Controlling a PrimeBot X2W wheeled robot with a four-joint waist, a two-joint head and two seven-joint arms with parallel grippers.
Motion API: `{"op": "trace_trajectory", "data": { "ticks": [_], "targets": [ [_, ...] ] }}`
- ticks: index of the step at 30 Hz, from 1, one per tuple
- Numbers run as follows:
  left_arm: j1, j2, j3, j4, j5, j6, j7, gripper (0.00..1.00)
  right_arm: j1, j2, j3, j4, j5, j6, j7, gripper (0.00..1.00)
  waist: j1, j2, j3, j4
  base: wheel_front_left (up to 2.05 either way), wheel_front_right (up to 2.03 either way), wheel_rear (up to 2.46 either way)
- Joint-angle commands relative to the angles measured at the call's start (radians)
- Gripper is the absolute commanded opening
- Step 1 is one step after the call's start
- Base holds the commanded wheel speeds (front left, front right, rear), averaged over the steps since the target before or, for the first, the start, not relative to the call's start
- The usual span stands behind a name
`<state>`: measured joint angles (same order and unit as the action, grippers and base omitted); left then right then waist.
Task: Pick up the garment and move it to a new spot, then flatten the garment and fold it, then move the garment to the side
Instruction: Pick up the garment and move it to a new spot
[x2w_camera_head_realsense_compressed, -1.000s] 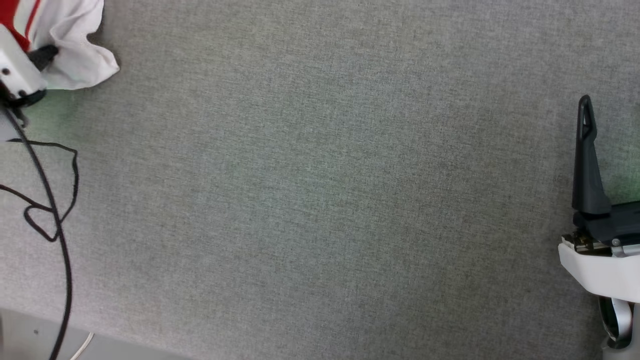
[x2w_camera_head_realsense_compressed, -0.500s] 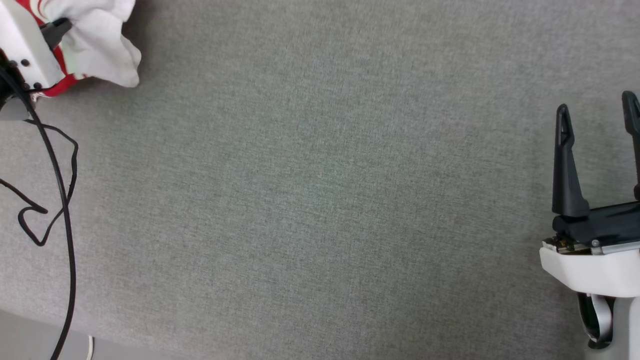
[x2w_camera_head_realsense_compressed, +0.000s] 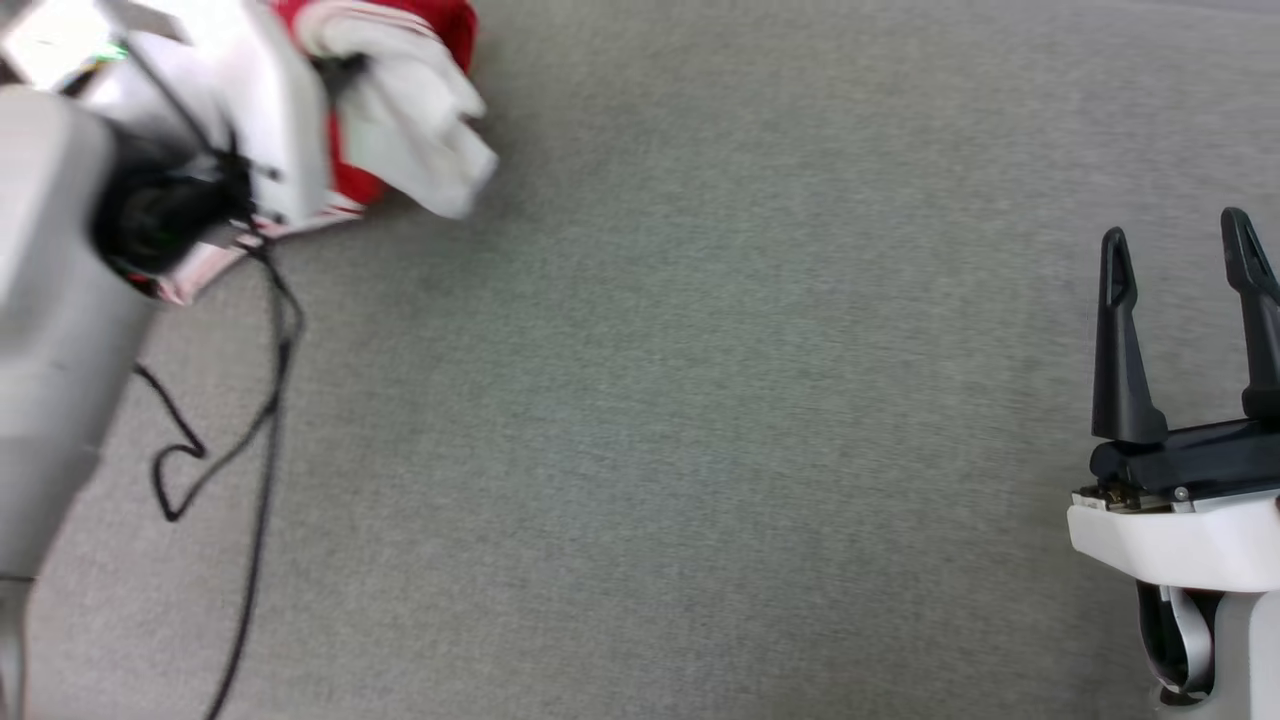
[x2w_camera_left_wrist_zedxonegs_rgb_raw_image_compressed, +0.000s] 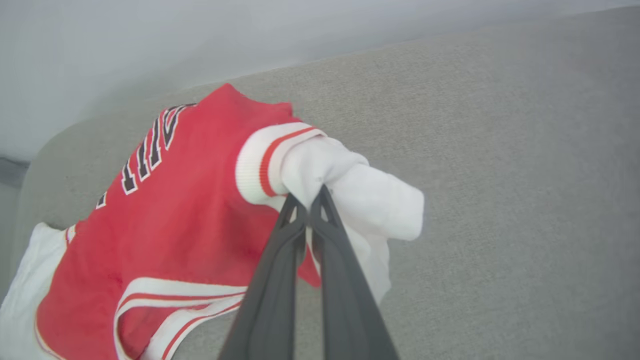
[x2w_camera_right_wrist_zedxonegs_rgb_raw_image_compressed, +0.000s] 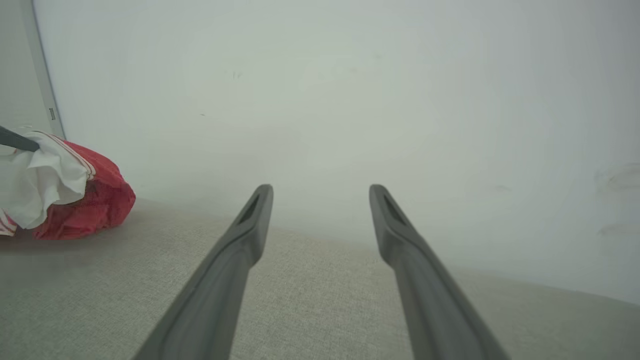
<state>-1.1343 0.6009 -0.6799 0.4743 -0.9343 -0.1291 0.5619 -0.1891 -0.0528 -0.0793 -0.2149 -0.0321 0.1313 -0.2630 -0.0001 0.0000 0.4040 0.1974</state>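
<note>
The garment (x2w_camera_left_wrist_zedxonegs_rgb_raw_image_compressed: 185, 200) is a red jersey with white sleeves, striped trim and black lettering. It is bunched at the far left of the grey surface. My left gripper (x2w_camera_left_wrist_zedxonegs_rgb_raw_image_compressed: 307, 197) is shut on a white sleeve, which hangs over its fingertips. In the head view the left gripper (x2w_camera_head_realsense_compressed: 345, 65) sits at the upper left, with the garment (x2w_camera_head_realsense_compressed: 410, 140) draped around it and trailing behind. At the right of the head view my right gripper (x2w_camera_head_realsense_compressed: 1175, 235) stands open and holds nothing. The right wrist view shows the right gripper (x2w_camera_right_wrist_zedxonegs_rgb_raw_image_compressed: 320, 192) open, with the garment (x2w_camera_right_wrist_zedxonegs_rgb_raw_image_compressed: 85, 200) far to the left.
A loose black cable (x2w_camera_head_realsense_compressed: 260, 400) trails from my left arm over the grey fabric surface (x2w_camera_head_realsense_compressed: 700, 400). A pale wall (x2w_camera_right_wrist_zedxonegs_rgb_raw_image_compressed: 350, 100) rises behind the surface's far edge. The surface's rounded far corner (x2w_camera_left_wrist_zedxonegs_rgb_raw_image_compressed: 45, 145) lies just beyond the garment.
The head view has shifted. My left gripper has pinched tight on the white sleeve and carried the garment rightward, further onto the surface. The right gripper's fingers stay spread.
</note>
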Motion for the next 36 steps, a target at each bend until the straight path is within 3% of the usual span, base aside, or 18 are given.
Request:
{"op": "trace_trajectory", "data": {
  "ticks": [1, 12, 23, 30, 36],
  "targets": [
    [-0.012, -0.014, -0.028, -0.028, 0.001, 0.000, 0.006, 0.00, 0.008, 0.004, 0.001, 0.004, 0.015, -0.001, -0.003, 1.00, 0.0001, 0.0000, -0.027, -0.033, 0.00, 0.00, 0.00],
    [-0.067, -0.113, -0.303, -0.213, -0.001, 0.000, 0.047, 0.00, -0.004, 0.004, -0.019, 0.011, 0.084, -0.001, -0.003, 1.00, 0.0001, 0.0000, -0.049, -0.179, 0.00, 0.00, 0.00],
    [-0.184, -0.288, -0.552, -0.246, -0.058, 0.000, -0.022, 0.00, -0.038, 0.004, -0.045, 0.010, 0.133, -0.001, -0.003, 1.00, 0.0001, 0.0000, 0.008, -0.302, 0.00, 0.00, 0.00],
    [-0.178, -0.398, -0.599, -0.231, -0.055, 0.000, -0.056, 0.00, -0.066, 0.004, -0.064, 0.002, 0.150, -0.001, -0.003, 1.00, 0.0001, 0.0000, 0.052, -0.339, 0.00, 0.00, 0.00],
    [-0.019, -0.474, -0.599, -0.224, 0.029, 0.000, 0.021, 0.00, -0.079, 0.004, -0.064, 0.002, 0.154, -0.001, -0.003, 1.00, 0.0001, 0.0000, 0.085, -0.348, 0.00, 0.00, 0.00]
  ]
}}
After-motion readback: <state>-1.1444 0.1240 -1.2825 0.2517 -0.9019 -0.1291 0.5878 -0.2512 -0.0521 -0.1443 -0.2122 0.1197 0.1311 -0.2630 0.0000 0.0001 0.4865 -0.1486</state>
